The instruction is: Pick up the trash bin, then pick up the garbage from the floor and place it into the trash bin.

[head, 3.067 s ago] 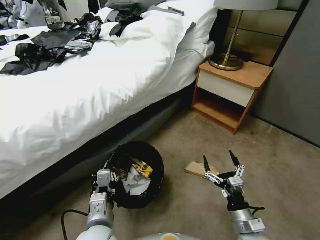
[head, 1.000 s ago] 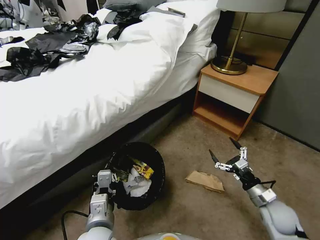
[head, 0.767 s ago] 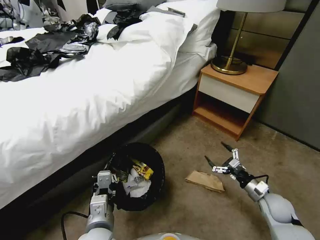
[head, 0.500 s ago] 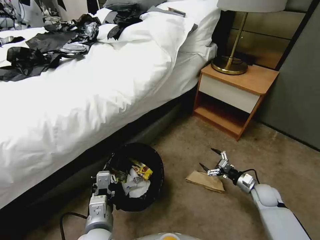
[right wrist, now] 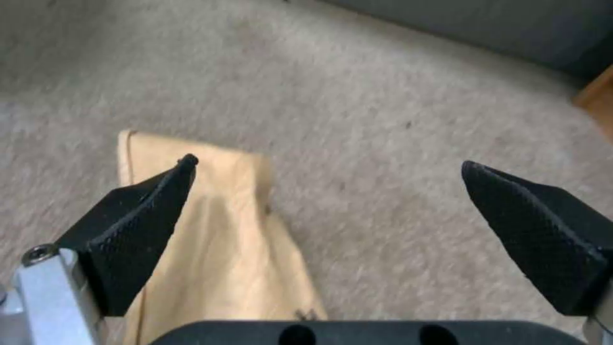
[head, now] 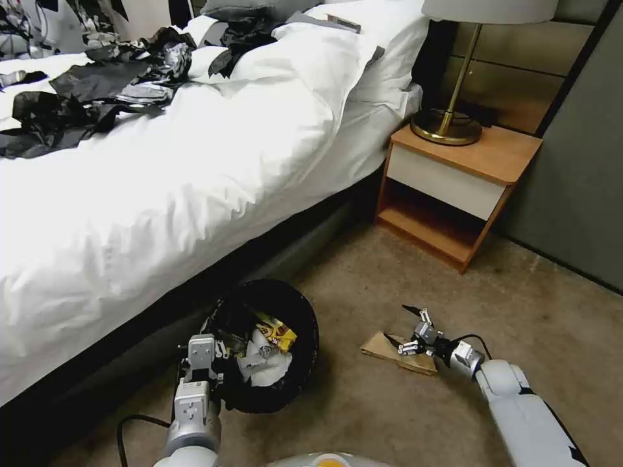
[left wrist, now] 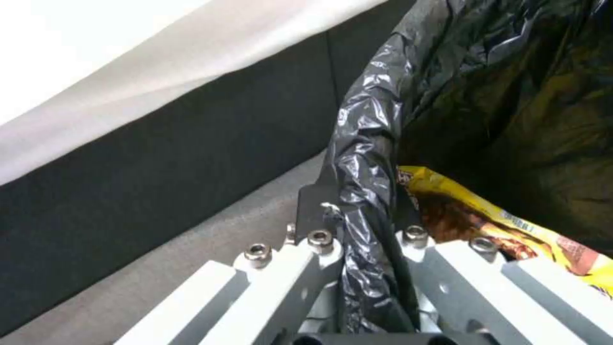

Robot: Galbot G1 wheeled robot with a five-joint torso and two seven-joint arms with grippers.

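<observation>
The right gripper has dropped from well above the carpet to floor level, its fingers spread wide and empty. One fingertip now lies over the far edge of the brown paper bag, the other over bare carpet beside it. The bag lies flat on the floor, between the trash bin and the nightstand. From the straddle, I judge the pinch is about to begin, though only one edge of the bag sits between the fingers, so the hold may turn out shallow.

The left gripper has kept its place, clenched on the bin's near rim, the black liner pinched between its fingers. The bin stands by the bed, already holding white tissue and a yellow wrapper.

That wrapper carries printing, but none of it can be read, and no other brand or label is legible.
</observation>
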